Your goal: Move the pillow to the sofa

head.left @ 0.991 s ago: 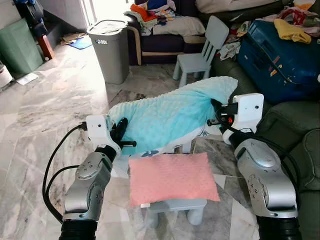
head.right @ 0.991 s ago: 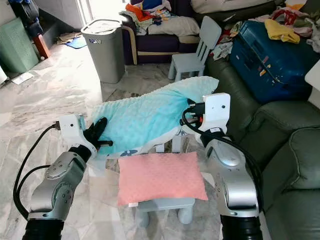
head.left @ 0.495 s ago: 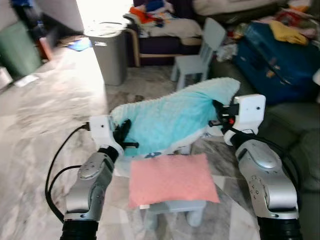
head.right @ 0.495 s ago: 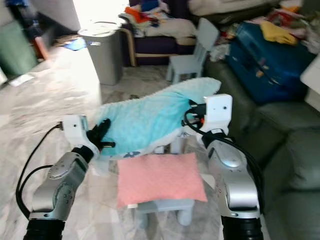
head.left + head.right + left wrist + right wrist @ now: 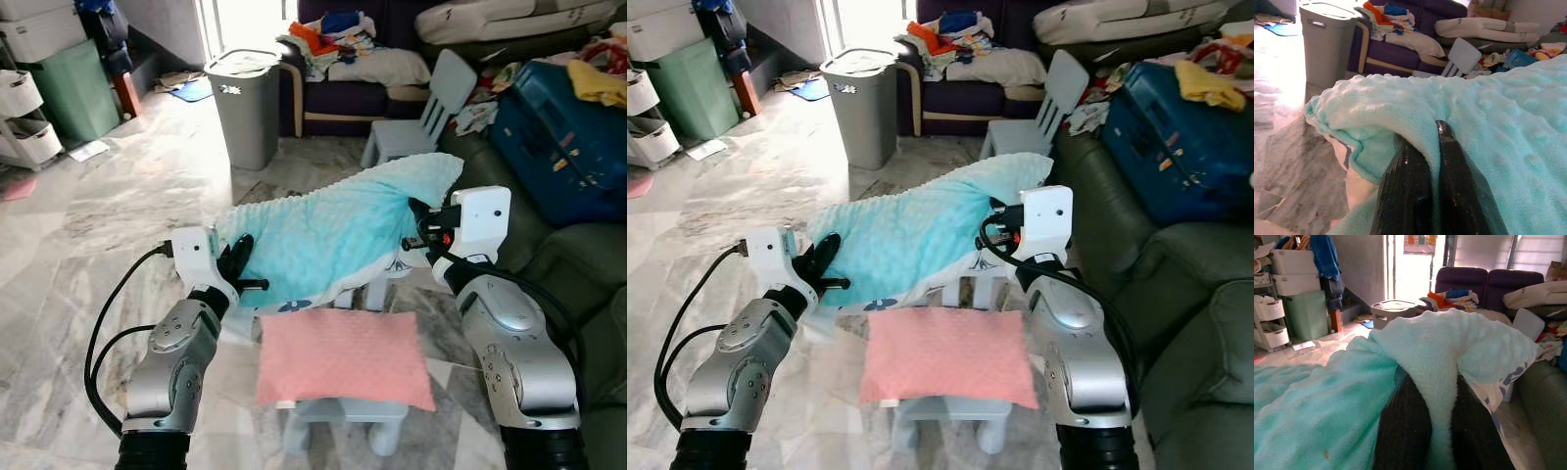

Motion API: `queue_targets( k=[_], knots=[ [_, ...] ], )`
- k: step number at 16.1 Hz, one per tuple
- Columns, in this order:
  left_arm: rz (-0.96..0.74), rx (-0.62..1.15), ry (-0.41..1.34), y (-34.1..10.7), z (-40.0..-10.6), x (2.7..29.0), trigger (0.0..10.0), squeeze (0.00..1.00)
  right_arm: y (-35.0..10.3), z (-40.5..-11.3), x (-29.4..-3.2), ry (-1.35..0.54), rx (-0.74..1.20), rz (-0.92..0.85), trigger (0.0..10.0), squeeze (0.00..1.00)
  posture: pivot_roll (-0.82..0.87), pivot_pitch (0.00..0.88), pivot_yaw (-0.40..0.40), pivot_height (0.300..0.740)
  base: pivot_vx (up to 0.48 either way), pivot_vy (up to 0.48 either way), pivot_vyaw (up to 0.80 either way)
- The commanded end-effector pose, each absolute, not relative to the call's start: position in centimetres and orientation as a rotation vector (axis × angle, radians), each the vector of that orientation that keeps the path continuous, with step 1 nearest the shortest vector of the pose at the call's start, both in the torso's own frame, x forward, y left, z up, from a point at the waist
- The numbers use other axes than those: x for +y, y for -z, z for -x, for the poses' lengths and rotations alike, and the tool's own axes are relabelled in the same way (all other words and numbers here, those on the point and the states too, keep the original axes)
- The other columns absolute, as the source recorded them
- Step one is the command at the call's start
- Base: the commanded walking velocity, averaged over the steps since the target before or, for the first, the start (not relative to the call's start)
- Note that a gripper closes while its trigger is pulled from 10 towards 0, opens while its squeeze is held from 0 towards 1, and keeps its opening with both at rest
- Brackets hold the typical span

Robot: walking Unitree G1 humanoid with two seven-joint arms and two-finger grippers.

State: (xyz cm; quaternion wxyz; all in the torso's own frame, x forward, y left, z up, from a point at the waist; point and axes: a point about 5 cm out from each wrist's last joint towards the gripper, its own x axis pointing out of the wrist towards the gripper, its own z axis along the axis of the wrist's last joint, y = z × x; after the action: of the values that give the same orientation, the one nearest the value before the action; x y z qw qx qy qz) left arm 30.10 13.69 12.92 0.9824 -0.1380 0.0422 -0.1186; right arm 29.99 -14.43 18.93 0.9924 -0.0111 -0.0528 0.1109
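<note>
Left eye view: a turquoise dotted pillow (image 5: 333,230) hangs in the air between the two arms, above and just behind a pink pillow (image 5: 341,356) that lies on a small pale-blue stool (image 5: 338,421). The left gripper (image 5: 238,262) is clenched on the pillow's left edge; in the left wrist view its two black fingers (image 5: 1403,191) lie close together with a fold of the fleece pinched between them. The right gripper (image 5: 419,227) grasps the raised right corner, and in the right wrist view its fingers (image 5: 1403,431) clamp a ridge of the fabric, whose white underside with a dark-blue print shows beside them. The pillow sags in the middle and sits higher at the right end. A dark green sofa (image 5: 578,264) stands to the robot's right, carrying a blue suitcase (image 5: 563,137) with a yellow cloth (image 5: 600,83) on top. A pale-blue child's chair (image 5: 416,113) stands beyond the held pillow. A grey laundry bin (image 5: 243,106) rests on the marble floor (image 5: 98,235), near a purple sofa (image 5: 343,93) piled with clothes. A green box (image 5: 64,88) is at the far left.
</note>
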Motion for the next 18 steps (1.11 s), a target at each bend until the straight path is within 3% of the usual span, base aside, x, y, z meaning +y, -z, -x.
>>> queue_targets(
  k=[1,13,18],
  knots=[
    [0.277,0.069,0.259,-13.42,-30.11,13.51,10.0,0.0,-19.64,-29.88,-14.44,-0.219,-0.131,0.018,10.0,0.0,-0.1,0.0,0.02,0.74,0.0,-0.259,0.0],
    [0.276,0.068,0.259,-13.41,-30.14,13.45,10.0,0.0,-19.73,-29.94,-14.7,-0.213,-0.133,0.016,10.0,0.0,-0.1,0.0,0.019,0.74,0.0,-0.272,-0.04],
    [0.323,0.067,0.24,-13.54,-30.15,13.55,10.0,0.0,-19.73,-29.89,-14.72,-0.212,-0.133,0.016,10.0,0.0,-0.1,0.0,0.02,0.74,0.0,0.0,-0.26]
  ],
)
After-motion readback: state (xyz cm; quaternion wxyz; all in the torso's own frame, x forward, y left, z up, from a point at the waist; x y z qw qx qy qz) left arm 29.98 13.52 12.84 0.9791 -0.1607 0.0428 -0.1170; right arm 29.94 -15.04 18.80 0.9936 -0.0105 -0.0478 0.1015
